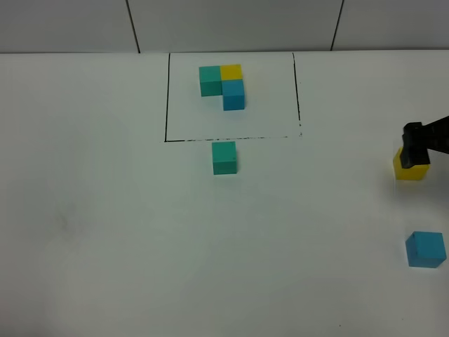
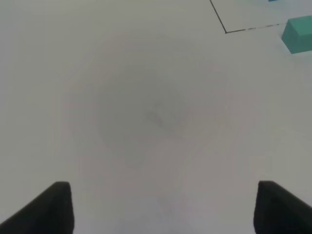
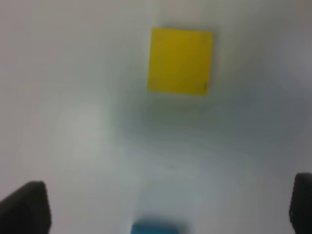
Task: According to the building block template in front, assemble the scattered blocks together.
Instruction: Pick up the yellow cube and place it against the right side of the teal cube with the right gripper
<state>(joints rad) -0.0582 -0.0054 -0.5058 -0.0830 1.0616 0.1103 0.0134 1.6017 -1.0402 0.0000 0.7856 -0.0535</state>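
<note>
White worktop point(image 1: 105, 210) before a tiled wall point(image 1: 231, 24). The building block template point(image 1: 168, 98), a black-lined rectangle, encloses only its joined teal, yellow and blue L point(image 1: 224, 86). Nothing is assembled yet. You find the teal-green cube point(image 1: 224, 157) just outside the outline's near line, and the yellow cube point(image 1: 409, 170) and sky-blue cube point(image 1: 426, 249) apart at the right edge. Over the yellow cube hangs the right pincer point(image 3: 165, 195), jaws wide apart and empty; it seems clear of the cube, though that wrist view is blurred. The left pincer point(image 2: 164, 190) is also apart, over bare worktop.
</note>
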